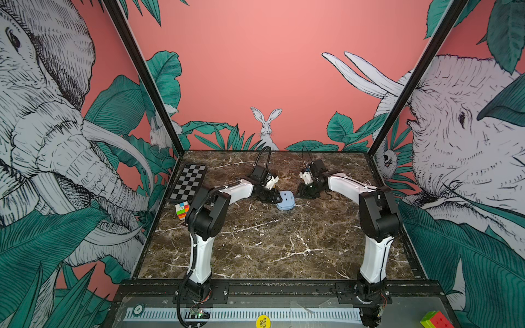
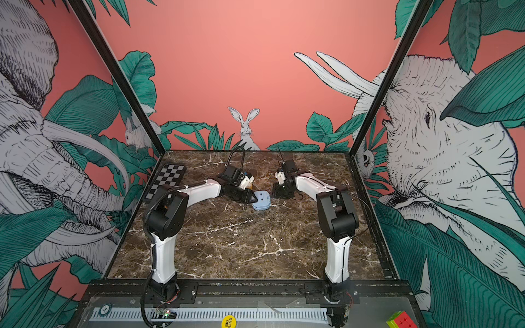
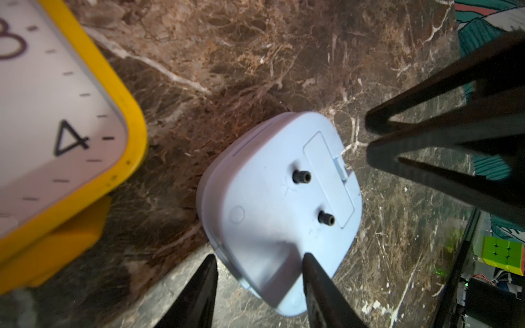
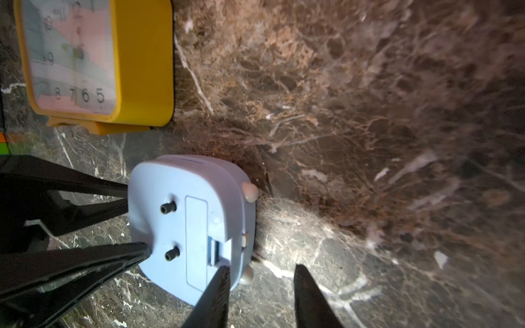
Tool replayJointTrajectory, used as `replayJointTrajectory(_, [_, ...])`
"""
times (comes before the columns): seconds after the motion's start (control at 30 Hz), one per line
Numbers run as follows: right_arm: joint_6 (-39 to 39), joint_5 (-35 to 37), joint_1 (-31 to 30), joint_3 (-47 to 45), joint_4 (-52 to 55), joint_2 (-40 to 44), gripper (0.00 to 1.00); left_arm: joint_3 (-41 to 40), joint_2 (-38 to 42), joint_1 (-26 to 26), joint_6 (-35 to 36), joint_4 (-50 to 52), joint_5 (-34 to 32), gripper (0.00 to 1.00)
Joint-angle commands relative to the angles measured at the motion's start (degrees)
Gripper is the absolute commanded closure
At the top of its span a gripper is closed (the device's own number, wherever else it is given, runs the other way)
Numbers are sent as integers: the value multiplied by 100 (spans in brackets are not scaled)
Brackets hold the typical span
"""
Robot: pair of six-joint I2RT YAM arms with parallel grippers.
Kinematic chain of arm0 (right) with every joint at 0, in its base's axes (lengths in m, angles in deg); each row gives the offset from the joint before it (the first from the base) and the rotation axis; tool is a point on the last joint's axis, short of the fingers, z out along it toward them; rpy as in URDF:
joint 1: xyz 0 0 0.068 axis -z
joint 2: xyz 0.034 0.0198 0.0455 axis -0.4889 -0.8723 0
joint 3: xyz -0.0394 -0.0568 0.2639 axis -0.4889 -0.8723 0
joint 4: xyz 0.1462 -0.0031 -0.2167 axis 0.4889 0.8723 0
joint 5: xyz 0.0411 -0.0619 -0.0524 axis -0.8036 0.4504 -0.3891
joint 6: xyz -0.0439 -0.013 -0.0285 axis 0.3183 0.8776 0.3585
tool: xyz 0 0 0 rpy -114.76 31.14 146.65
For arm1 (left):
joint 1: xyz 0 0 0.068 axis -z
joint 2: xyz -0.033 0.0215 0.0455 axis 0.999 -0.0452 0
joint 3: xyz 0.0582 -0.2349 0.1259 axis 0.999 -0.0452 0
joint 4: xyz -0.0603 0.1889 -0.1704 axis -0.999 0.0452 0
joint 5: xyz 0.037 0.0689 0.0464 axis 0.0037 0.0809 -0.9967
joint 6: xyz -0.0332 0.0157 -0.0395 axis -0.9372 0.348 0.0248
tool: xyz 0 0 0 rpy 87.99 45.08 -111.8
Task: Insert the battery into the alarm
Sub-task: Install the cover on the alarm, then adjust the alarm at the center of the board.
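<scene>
Dark brown marble table (image 1: 255,250) veined in white, blue alarm (image 1: 285,200) lying face down near the middle, yellow clock (image 4: 136,71) close by, checkerboard (image 1: 188,182) and colour cube (image 1: 181,210) along one edge

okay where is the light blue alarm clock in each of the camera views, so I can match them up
Top views: light blue alarm clock lies back-up on the marble table, mid-table, between the two grippers.
Left wrist: centre-lower frame, left gripper straddling its edge.
Right wrist: lower left.
Shared landmark: its two black knobs; also the yellow clock.
</scene>
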Motion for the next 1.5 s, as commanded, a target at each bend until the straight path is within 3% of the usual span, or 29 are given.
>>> replayJointTrajectory(0.0, [345, 810, -168, -507, -676, 574, 58, -174, 482, -15, -130, -269, -63, 48])
replayJointTrajectory(0.1, [742, 2085, -496, -982, -977, 1162, 46, -350, 602, -18, -217, -537, -26, 47])
replayJointTrajectory(0.17, [1049, 3188, -743, -1243, -1119, 1508, 26, -406, 602, -20, -213, -584, 5, 47])
replayJointTrajectory(0.2, [1155, 3624, -824, -1351, -1167, 1665, 7, -413, 577, -18, -206, -575, 35, 47])
replayJointTrajectory(0.23, [1203, 3931, -847, -1462, -1227, 1758, 1, -416, 540, -18, -192, -574, 80, 47])
replayJointTrajectory(0.4, [538, 5106, -832, -1641, -1003, 2151, 1, -482, 403, -18, -269, -686, 297, 48])
replayJointTrajectory(0.5, [625, 4566, -832, -1612, -778, 2236, 1, -584, 394, -2, -313, -783, 368, 48])
replayJointTrajectory(0.73, [283, 2309, -822, -1769, -976, 2215, 1, -365, 176, 241, -324, -850, 836, 48])
replayJointTrajectory(0.93, [-76, 1358, -831, -2128, -1669, 2109, 2, -440, 341, 349, -327, -1050, 970, 48])
replayJointTrajectory(1.2, [1, 1302, -1100, -1723, -1469, 1212, 1, -1619, 1466, -110, -663, -1730, 214, 47])
replayJointTrajectory(1.47, [462, 1669, -1144, -1560, -1443, 815, 2, -1748, 1801, -255, -377, -1536, -148, 43])
